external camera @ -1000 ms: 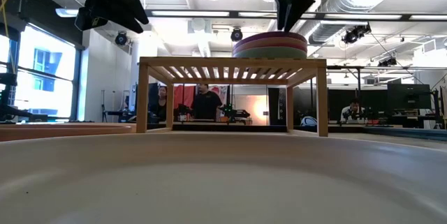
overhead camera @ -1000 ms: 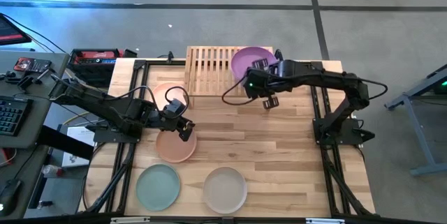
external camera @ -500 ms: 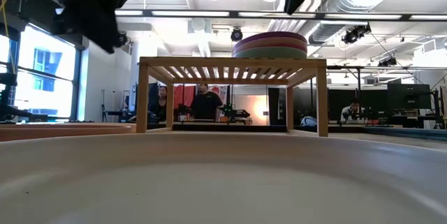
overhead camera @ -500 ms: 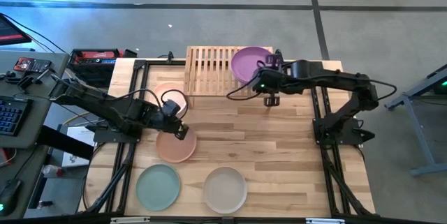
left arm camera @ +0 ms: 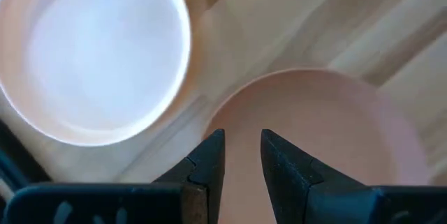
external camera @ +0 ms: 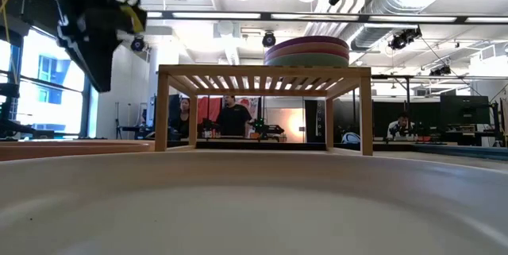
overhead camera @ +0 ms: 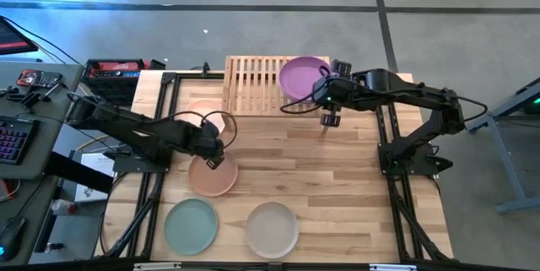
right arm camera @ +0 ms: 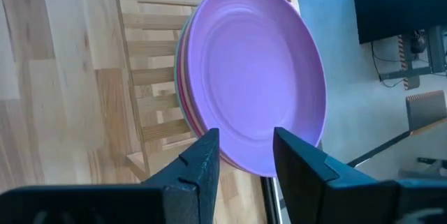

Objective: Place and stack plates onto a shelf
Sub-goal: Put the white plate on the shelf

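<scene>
**Colours on the table**

A purple plate (overhead camera: 301,77) is seen topmost on a stack whose lower edges show pink and green (the edges are thin in the right wrist view). The shelf (overhead camera: 251,84) is slatted light wood. On the pale plank tabletop (overhead camera: 337,178), a peach plate (overhead camera: 213,178), a pale pink plate (left arm camera: 91,53), a sage green plate (overhead camera: 191,225) and a beige plate (overhead camera: 272,229) are found. Both arms are dark.

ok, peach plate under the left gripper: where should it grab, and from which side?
Probably the rim. The peach plate lies flat on the table, so only its raised edge offers the fingers a bite. The left gripper is open above the rim nearest the pale pink plate; coming straight down there, one finger inside and one outside, looks simplest.
</scene>
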`<control>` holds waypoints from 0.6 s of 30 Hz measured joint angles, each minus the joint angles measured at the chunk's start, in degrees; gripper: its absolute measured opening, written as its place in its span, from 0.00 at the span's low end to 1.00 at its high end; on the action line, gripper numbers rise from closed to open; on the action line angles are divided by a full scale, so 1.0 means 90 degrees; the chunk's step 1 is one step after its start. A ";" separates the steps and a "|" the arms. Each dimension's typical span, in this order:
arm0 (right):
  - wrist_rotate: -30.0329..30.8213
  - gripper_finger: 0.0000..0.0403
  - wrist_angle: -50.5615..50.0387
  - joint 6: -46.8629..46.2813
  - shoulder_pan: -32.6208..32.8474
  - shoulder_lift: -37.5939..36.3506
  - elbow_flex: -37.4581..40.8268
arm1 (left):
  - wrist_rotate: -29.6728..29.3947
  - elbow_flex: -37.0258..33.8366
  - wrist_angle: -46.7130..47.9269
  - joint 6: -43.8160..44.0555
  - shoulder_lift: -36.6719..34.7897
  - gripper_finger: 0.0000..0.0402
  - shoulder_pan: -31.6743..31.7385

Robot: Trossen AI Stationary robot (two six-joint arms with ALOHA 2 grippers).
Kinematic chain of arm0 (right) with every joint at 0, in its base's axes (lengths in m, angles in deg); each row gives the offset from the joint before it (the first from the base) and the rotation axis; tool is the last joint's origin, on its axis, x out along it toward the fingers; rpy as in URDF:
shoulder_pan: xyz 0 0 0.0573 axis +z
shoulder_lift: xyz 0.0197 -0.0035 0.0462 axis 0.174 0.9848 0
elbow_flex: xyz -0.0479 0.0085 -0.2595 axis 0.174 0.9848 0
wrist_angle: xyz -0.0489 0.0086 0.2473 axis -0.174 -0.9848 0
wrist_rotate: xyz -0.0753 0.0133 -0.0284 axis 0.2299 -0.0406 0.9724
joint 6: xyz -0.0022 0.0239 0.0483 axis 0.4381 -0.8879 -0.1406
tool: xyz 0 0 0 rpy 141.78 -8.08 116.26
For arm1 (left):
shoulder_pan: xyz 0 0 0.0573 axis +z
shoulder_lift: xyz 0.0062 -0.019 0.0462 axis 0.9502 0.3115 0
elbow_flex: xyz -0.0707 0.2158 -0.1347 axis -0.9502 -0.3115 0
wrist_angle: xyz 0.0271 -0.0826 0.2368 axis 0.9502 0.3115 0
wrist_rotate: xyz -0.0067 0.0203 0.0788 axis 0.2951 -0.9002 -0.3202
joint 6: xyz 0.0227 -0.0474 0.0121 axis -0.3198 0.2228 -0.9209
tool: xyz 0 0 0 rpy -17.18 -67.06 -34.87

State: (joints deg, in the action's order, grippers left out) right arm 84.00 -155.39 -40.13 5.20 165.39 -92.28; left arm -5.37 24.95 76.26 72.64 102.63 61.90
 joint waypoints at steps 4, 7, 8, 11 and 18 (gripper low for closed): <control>0.0000 0.28 -0.0003 0.0002 0.0000 0.0000 0.0000 | 0.0280 0.0000 0.0182 -0.0637 0.0222 0.20 0.0454; 0.0000 0.28 -0.0006 0.0002 0.0000 0.0000 0.0000 | 0.0360 -0.0001 0.0295 -0.1150 0.0360 0.20 0.0788; 0.0000 0.28 -0.0006 0.0002 0.0000 0.0000 0.0000 | 0.0378 -0.0016 0.0261 -0.1322 0.0405 0.20 0.0892; 0.0000 0.28 -0.0006 0.0002 0.0000 0.0000 0.0000 | 0.0490 -0.0180 0.0210 -0.1695 0.0473 0.20 0.1158; 0.0000 0.28 -0.0023 0.0002 0.0000 0.0002 0.0004 | 0.0818 -0.0754 0.0088 -0.2088 0.0484 0.20 0.1452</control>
State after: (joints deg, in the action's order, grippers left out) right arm 84.00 -155.59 -40.11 5.20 165.41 -92.24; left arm 1.99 18.16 77.05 53.84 106.99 74.96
